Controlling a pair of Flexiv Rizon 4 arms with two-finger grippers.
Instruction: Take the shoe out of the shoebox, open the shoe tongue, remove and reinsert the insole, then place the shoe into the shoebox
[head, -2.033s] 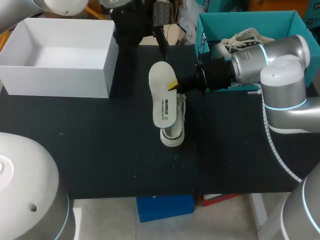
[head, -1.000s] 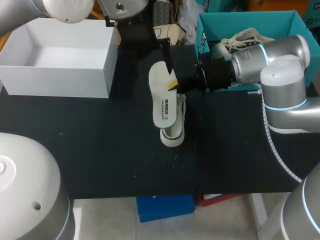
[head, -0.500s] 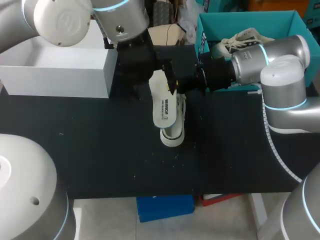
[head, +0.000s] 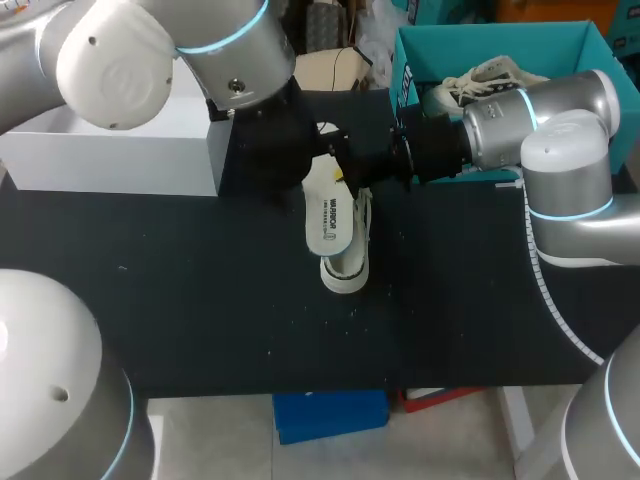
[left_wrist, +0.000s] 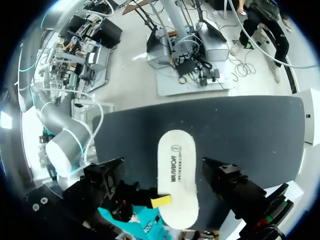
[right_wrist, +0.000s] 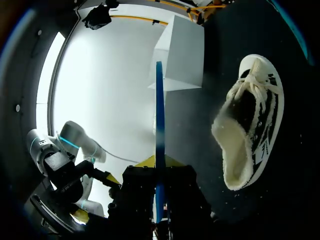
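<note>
At frame centre of the head view, you have the insole held flat over the shoe, which rests on the dark desk. From this angle the insole overlaps most of the shoe. Your right end effector comes in from the right of the frame and is clamped on the insole's upper end. Your left end effector comes in from the upper left and sits over that same end. Its finger spread cannot be judged from this view. The white shoebox stands at upper left, partly hidden by the left arm. A teal box at upper right holds a second shoe.

Left wrist view: the left end effector stands wide. Its two dark fingers flank the insole, and neither touches it. The insole runs lengthwise between them with its printed face toward the camera. One yellow fingertip of the right end effector bears on the insole's near end.

Right wrist view: the insole shows edge-on as a thin line running straight ahead from the right end effector. Its yellow tips pinch the insole from both sides. The shoe lies on the desk beside the insole, with a visible gap between them. The white shoebox stands beyond the insole's far end.
</note>
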